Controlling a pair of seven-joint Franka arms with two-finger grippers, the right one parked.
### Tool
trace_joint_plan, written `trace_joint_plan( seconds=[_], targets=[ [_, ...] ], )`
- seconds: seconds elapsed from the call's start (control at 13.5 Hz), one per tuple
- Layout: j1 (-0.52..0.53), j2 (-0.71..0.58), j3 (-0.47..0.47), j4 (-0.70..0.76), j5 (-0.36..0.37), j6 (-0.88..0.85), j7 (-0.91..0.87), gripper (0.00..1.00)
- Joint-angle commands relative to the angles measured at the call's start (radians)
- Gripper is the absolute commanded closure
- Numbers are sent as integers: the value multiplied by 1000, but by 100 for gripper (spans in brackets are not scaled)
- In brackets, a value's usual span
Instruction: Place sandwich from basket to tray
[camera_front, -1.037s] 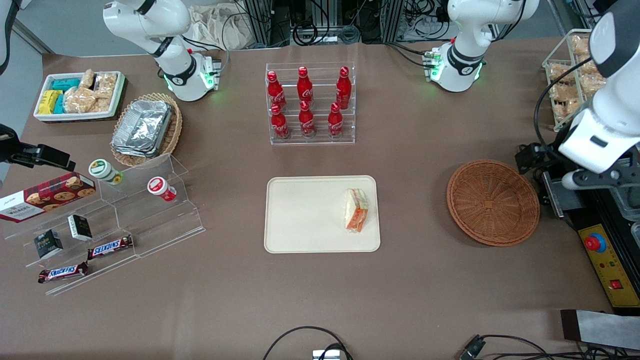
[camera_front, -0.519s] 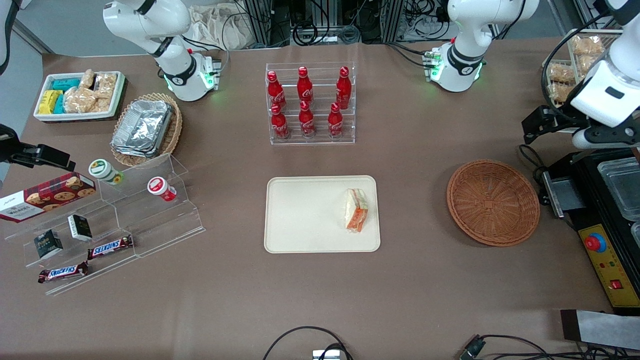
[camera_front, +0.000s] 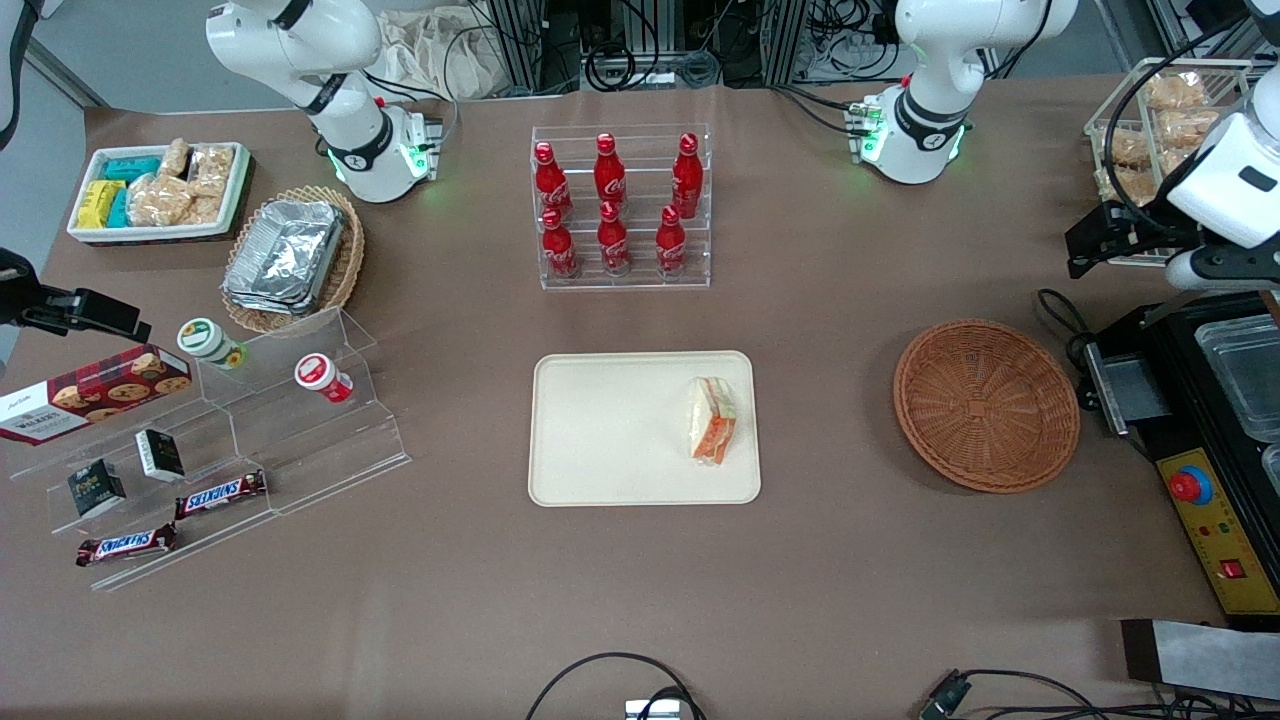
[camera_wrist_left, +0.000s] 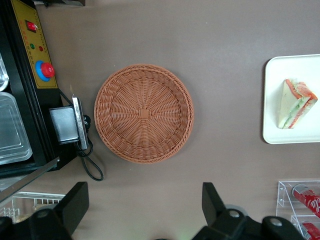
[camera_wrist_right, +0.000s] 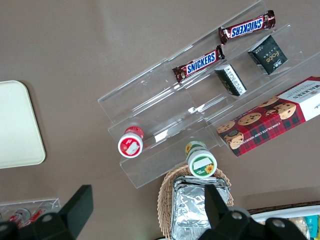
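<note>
White-bread sandwich (camera_front: 712, 420) on tray (camera_front: 600, 430), open pincer (camera_wrist_left: 142, 210) well apart

Even, bright overhead light gives soft, short shadows under the basket (camera_front: 986, 405) and tray (camera_front: 610, 430), glare glints on foil (camera_front: 285, 257) and acrylic, all views are sharp, and the gripper (camera_wrist_left: 142, 212) reads plainly, with black fingers on a white arm.

The sandwich (camera_front: 712, 421) (camera_wrist_left: 295, 104) is lying on the tray (camera_front: 600, 440) (camera_wrist_left: 276, 130), at the tray's end nearest the basket (camera_front: 986, 404) (camera_wrist_left: 144, 113). The basket is sitting on the table beside the tray, toward the working arm's end. The gripper (camera_wrist_left: 145, 207) is hanging above the table, with its fingers spread, farther from the front camera than the basket.
</note>
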Motion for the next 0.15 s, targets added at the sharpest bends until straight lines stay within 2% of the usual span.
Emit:
trace_joint_plan(
  seconds=[0.0, 0.07],
  targets=[
    [11, -4, -5, -4, -11, -10, 21, 0],
    [11, -4, -3, -5, -14, -12, 21, 0]
  ],
)
